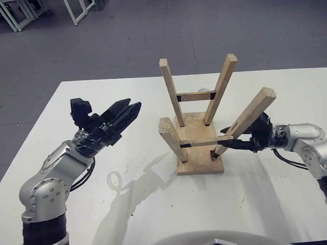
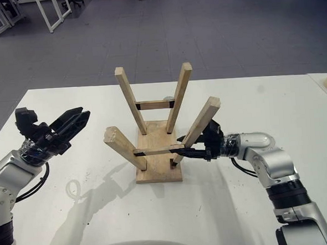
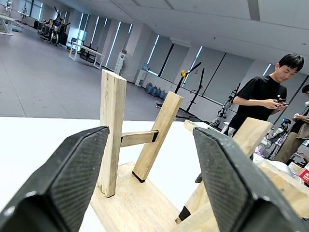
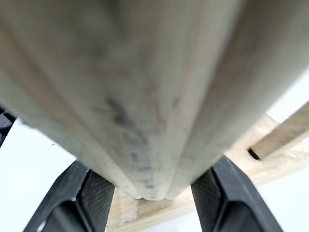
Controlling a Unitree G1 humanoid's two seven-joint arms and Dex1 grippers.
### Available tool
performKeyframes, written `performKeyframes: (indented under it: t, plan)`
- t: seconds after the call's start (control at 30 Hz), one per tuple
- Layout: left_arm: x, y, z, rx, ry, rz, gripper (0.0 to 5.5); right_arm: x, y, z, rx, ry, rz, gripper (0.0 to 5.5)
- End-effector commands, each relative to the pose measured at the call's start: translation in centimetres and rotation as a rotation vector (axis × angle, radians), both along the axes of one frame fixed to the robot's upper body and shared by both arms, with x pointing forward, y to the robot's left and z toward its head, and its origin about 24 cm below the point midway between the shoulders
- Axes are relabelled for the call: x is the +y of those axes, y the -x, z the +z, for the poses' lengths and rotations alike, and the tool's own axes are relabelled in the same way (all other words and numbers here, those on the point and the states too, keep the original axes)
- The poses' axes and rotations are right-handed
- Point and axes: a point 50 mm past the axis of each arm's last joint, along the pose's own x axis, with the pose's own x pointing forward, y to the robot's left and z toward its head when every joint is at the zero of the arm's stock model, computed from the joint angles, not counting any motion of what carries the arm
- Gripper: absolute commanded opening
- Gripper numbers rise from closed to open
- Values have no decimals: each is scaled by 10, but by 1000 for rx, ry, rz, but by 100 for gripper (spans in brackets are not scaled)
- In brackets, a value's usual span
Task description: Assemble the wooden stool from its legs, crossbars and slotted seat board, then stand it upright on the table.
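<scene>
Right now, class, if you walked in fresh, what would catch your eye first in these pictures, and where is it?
The wooden stool sits upside down in the middle of the white table, its seat board flat on the surface. The right gripper clamps the near right leg low down, close to the seat board. The left gripper hangs open off to the stool's left, touching nothing.

Gripped stool leg (image 4: 145, 96) — blurred, edge-cropped
</scene>
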Motion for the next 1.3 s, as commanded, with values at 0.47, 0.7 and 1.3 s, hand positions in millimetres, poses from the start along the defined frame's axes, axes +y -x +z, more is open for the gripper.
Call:
performKeyframes:
  t: [0.47, 0.7, 1.3]
  plan:
    - [-7, -2, 7, -42, -32, -5, 322, -11, 15, -64, -37, 198, -11, 203]
    - [-21, -15, 84, -330, 19, 10, 322, 9, 9, -69, -151, 92, -146, 203]
    - [-150, -37, 3, -478, -831, -191, 322, 34, -5, -66, -176, 15, -215, 203]
